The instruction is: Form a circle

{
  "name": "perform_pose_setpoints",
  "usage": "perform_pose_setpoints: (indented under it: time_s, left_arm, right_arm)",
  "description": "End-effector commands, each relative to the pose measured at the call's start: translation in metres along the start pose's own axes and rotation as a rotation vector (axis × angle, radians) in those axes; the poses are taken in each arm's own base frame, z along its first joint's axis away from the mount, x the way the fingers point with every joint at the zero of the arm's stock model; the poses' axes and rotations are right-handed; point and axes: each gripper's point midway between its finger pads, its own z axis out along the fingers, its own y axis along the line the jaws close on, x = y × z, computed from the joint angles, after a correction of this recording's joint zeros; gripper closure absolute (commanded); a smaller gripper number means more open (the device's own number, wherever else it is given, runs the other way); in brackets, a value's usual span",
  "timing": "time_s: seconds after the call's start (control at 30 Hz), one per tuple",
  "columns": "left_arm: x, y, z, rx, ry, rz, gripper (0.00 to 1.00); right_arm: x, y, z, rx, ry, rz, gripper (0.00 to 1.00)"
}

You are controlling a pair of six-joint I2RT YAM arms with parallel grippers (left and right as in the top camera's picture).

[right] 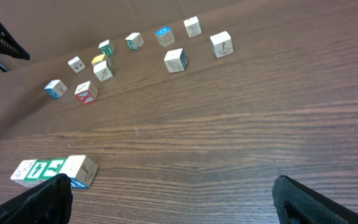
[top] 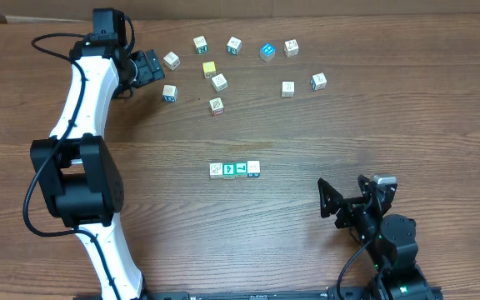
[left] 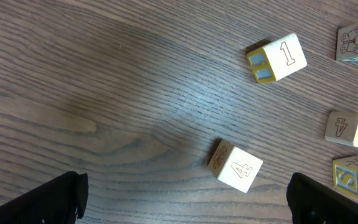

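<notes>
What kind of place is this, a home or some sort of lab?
Probably a robotics lab bench: the left arm and right arm stand at a wooden table, with small toy blocks scattered for practice.

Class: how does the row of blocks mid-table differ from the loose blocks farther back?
The row has four blocks; the loose blocks number about eleven. The row's blocks touch in a straight line; the loose blocks mostly lie apart, turned variously. The row sits away from the left gripper; the loose blocks lie beside it. Both are small printed cubes.
</notes>
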Motion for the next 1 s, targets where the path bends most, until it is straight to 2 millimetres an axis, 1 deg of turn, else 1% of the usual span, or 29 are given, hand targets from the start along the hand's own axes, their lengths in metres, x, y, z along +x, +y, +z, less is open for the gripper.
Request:
perform_pose_setpoints:
  time_s: [0.0,0.47,0.73,0.97]
  left_arm:
    - [-0.004,-0.006,-0.005,0.013,-0.015,-0.014,0.0]
    - [-0.004,-0.006,-0.005,0.013,-0.015,-0.014,0.0]
    - [-0.004,-0.006,-0.005,0.013,-0.015,-0.014,0.0]
    - [-0.004,-0.006,-0.005,0.013,-0.015,-0.014,0.0]
  right_arm:
    - [-0.003,0.0,-0.001,-0.002,-0.023,-0.008,0.0]
    - [-0.028,0.008,-0.011,-0.036,-0.141,-0.018,0.0]
    - [-0.033,0.008,-0.013,-0.03,-0.166,-0.019,0.0]
    - [-0.033,0.008,-0.014,-0.032,-0.166,-0.019,0.0]
